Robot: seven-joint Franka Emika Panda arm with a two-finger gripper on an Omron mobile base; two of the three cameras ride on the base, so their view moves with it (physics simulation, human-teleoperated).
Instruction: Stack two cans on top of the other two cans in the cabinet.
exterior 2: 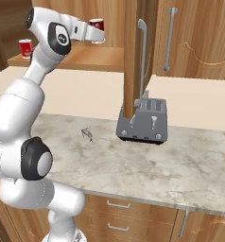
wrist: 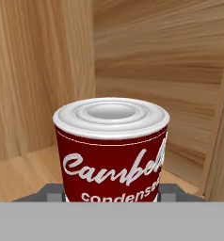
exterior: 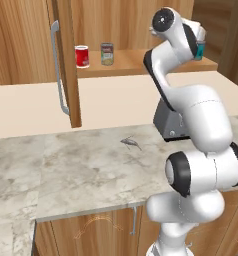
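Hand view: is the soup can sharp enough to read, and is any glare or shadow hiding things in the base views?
Hand view: the soup can is sharp, its label lettering readable, with no glare on the lid. Left base view: even, flat light; the red can and the grey can are small but clear. Right base view: slightly soft, the toaster casts only a faint shadow.

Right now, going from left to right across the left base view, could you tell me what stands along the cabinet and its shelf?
Cabinet door handle → all-red can → grey can with the greenish label → robot arm → teal can, partly hidden behind the arm.
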